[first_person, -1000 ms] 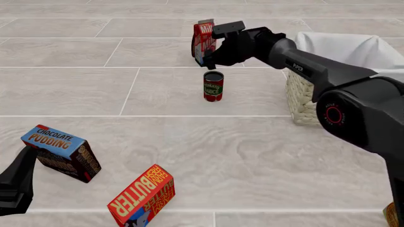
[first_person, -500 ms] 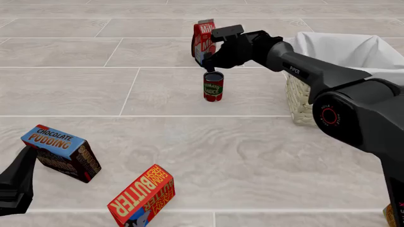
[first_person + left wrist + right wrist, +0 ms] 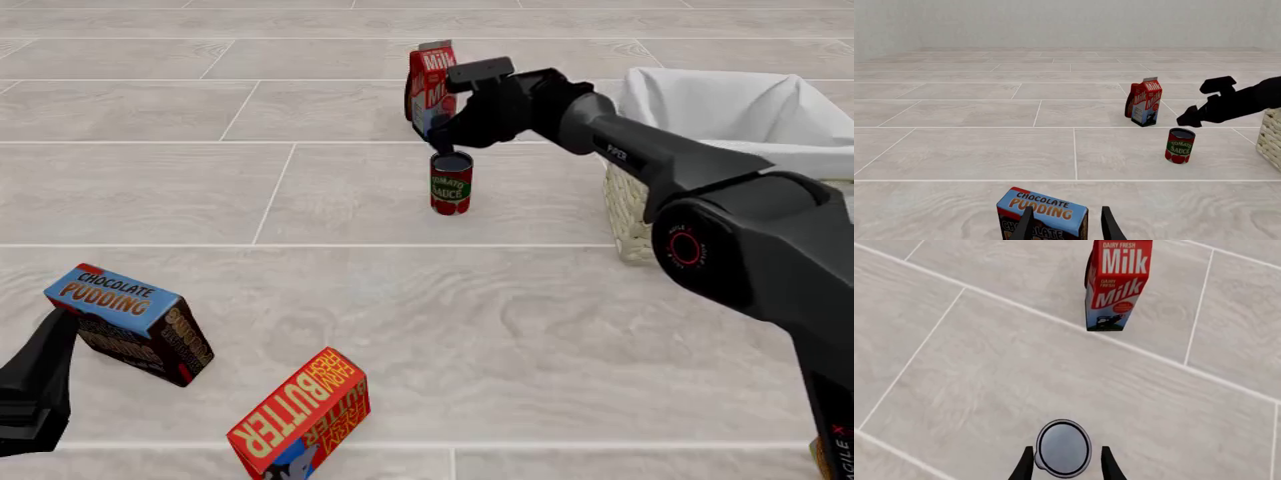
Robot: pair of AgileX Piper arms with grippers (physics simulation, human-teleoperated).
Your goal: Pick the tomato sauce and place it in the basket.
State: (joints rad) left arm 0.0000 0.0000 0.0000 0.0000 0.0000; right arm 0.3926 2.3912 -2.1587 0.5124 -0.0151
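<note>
nearest me on the counter (image 3: 561, 340) my left end effector (image 3: 1066, 227) sits idle, fingers spread, with the chocolate pudding box (image 3: 130, 322) just ahead of it and the butter box (image 3: 302, 412) leaning over beside that. none of that belongs to this job.

further out, my right end effector (image 3: 1065, 465) hangs directly over the tomato sauce (image 3: 451, 183), and its wrist view shows the two fingers spread on either side of the can's dark lid, not closed on anything. i judge this to be the descent before the grasp. to do it well i'd go straight down, with the lid centred between the fingers, until they reach well down the label, then close squarely across the round body (a pinch high at the rim would likely let it slip or tip). lift vertically after that, since the milk carton (image 3: 433, 84) stands just behind the can.

the can stands upright on the open counter, long axis vertical, lid up toward the wrist camera, label facing me in the front view.

the basket (image 3: 638, 215) sits off to the right and slightly beyond, well apart from the can, its white lining (image 3: 721, 100) folded over the rim.
</note>
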